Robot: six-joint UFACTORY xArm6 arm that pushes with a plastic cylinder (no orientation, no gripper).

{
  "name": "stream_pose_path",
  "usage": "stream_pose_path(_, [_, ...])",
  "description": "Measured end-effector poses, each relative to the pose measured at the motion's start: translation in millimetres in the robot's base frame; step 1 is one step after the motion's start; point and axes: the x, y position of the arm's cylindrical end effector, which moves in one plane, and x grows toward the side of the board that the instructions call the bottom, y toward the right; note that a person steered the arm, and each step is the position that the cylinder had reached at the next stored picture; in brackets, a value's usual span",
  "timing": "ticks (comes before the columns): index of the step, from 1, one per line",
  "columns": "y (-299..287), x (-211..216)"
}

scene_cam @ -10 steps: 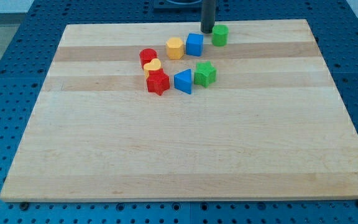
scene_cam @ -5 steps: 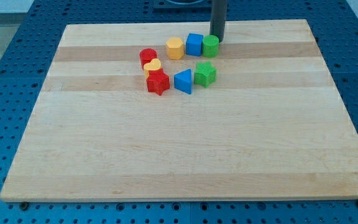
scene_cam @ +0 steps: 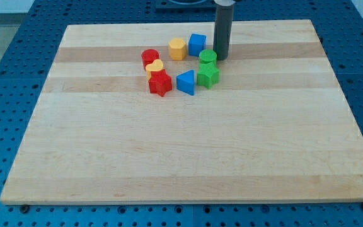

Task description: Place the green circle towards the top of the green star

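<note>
My tip [scene_cam: 222, 58] rested on the table [scene_cam: 169, 151] near the view's top; the arm carried no claw, only the rod, so no open or closed state applied. The green circle [scene_cam: 207, 57] lay just to the view's left of my tip, apparently touching it. The green star [scene_cam: 208, 75] sat below and slightly left of my tip, directly beneath the green circle and touching it. The blue cube [scene_cam: 197, 44] stood up and left of my tip. The blue triangle [scene_cam: 186, 82] lay farther down-left.
</note>
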Motion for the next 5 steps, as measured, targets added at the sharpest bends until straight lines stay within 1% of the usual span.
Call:
stream_pose_path(1, [0.0, 0.4])
stream_pose_path(4, [3.6, -53.5])
stream_pose_path(5, [-17.4, -62.7])
